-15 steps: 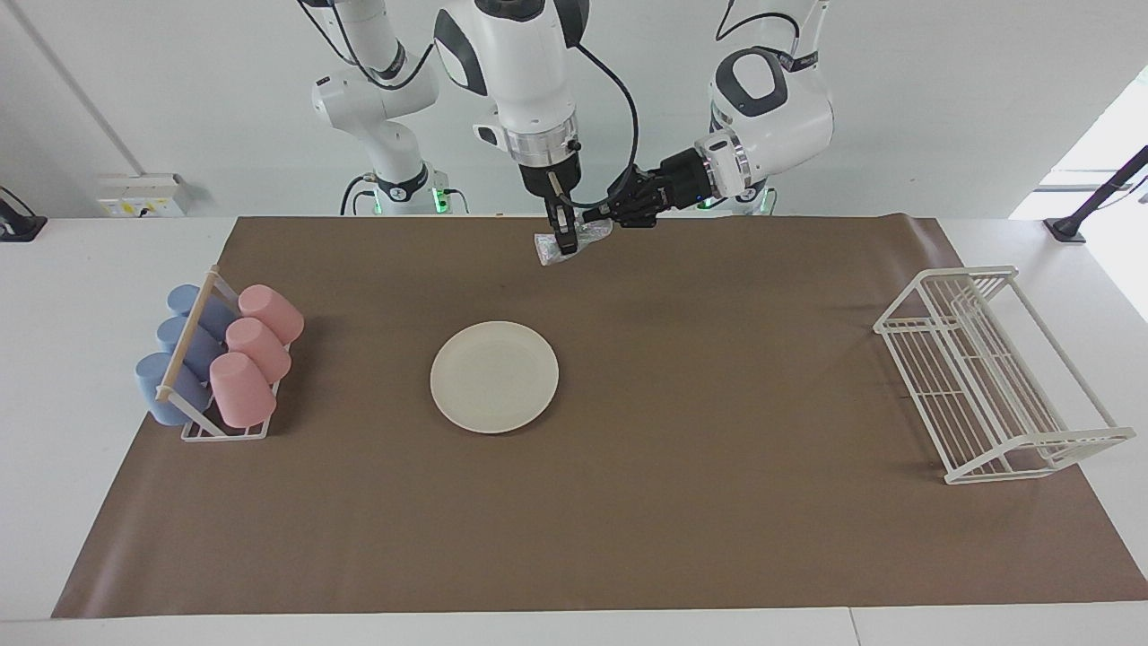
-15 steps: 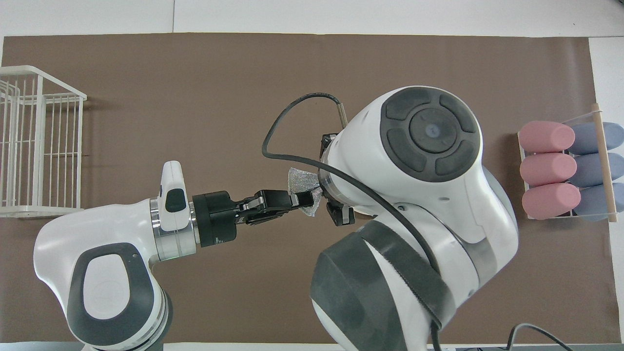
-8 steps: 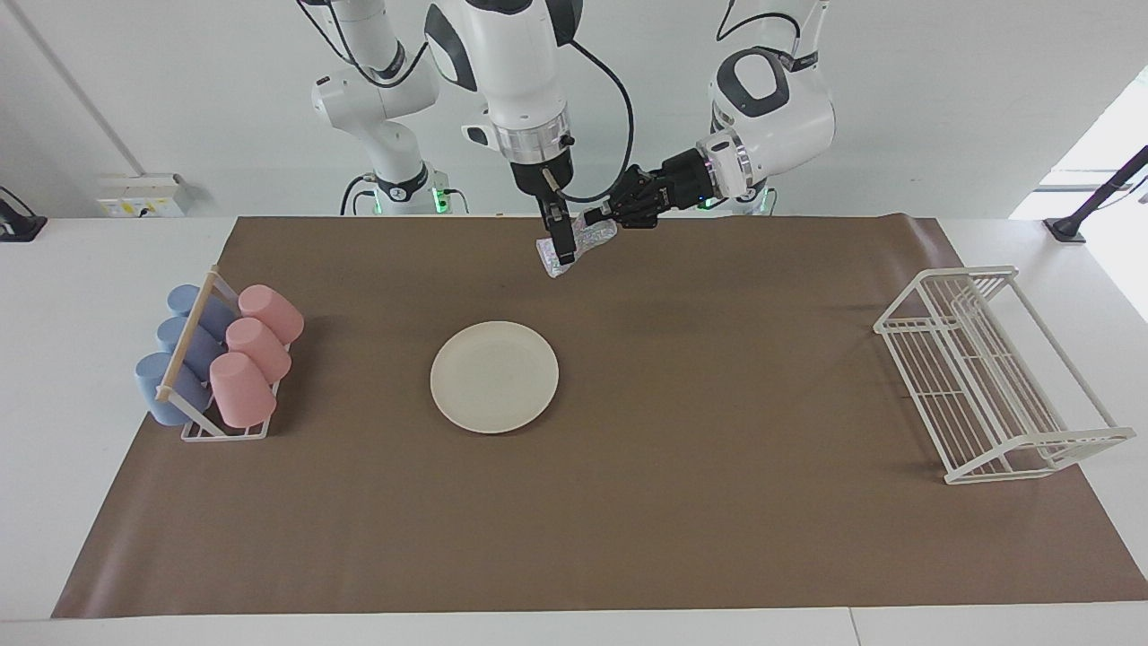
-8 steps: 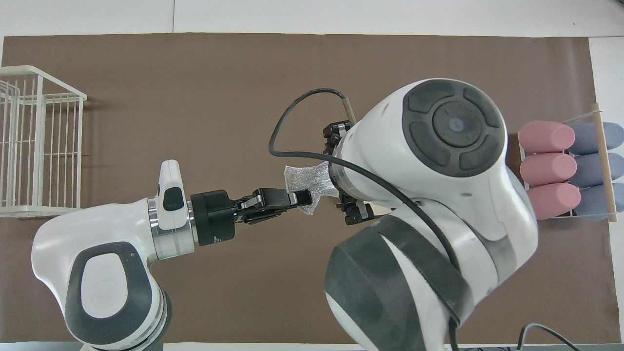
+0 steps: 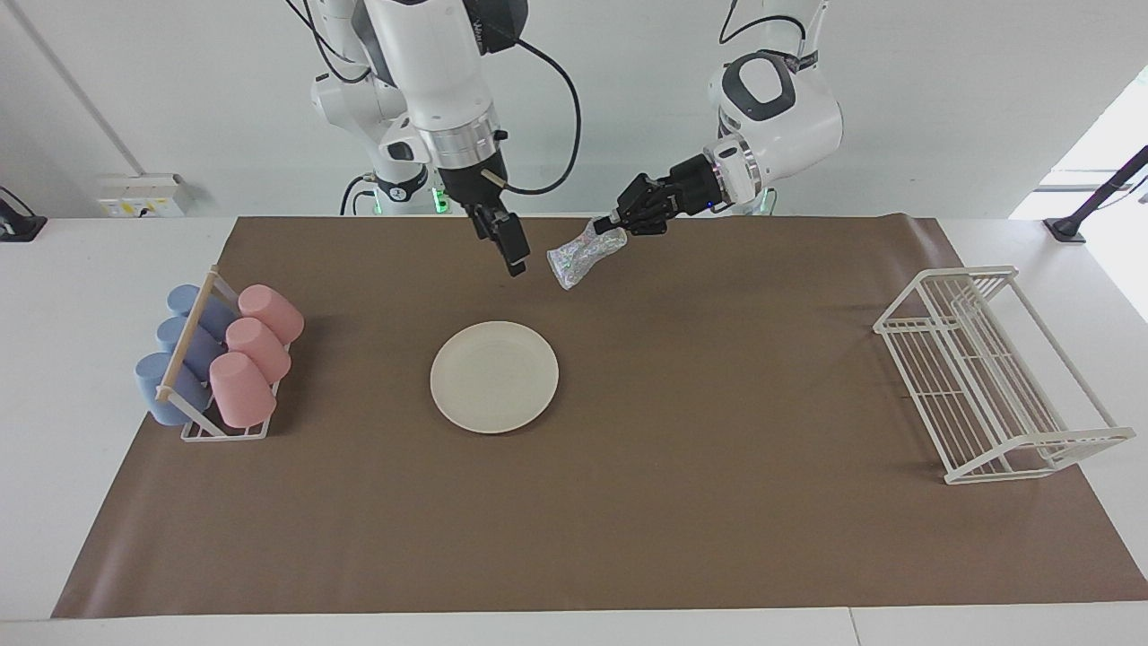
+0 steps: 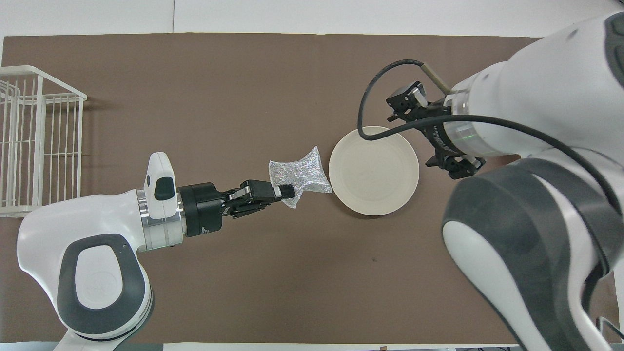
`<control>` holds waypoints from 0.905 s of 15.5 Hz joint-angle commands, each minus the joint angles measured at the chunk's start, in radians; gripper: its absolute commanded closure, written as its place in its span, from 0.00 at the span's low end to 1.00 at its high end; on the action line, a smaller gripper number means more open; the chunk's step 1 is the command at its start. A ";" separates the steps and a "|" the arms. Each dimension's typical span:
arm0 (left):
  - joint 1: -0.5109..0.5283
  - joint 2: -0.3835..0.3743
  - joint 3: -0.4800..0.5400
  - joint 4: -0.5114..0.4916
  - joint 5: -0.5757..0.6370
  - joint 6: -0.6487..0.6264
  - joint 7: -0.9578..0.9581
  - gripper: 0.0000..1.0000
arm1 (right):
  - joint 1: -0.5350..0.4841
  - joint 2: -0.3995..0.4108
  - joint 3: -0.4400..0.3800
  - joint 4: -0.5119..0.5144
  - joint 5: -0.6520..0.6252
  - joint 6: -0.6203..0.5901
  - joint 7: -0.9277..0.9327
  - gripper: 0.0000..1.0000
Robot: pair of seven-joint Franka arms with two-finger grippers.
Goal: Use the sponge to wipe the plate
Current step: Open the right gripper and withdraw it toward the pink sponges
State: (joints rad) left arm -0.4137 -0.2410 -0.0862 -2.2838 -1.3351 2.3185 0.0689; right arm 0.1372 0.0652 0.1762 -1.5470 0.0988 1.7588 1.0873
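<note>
Left claw [image 5: 617, 226] pinches crinkly mesh sponge [image 5: 578, 256]; round plate [image 5: 494, 377] bare

Right gripper [image 5: 509, 244]: off the sponge [image 5: 581, 256], fingers now apart and empty, shifted toward the right arm's end of the table, no longer masking the plate [image 6: 374, 170] from overhead. Sponge: now hangs from the left gripper [image 5: 619, 225] alone, stretched longer, still at about the same height.
</note>
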 commanded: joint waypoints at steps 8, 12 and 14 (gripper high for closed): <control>0.027 0.054 -0.007 0.072 0.572 -0.072 -0.346 1.00 | -0.188 -0.058 0.006 -0.024 0.009 -0.096 -0.783 0.00; 0.082 0.109 -0.007 0.207 0.809 -0.275 -0.466 1.00 | -0.257 -0.056 0.008 -0.012 0.015 -0.173 -0.973 0.00; 0.090 0.123 -0.007 0.245 0.933 -0.339 -0.533 1.00 | -0.261 -0.054 0.005 -0.010 -0.005 -0.194 -1.088 0.00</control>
State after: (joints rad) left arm -0.3452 -0.1613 -0.0861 -2.1114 -0.5143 2.0614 -0.3972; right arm -0.1113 0.0255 0.1732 -1.5468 0.1000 1.5848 0.1022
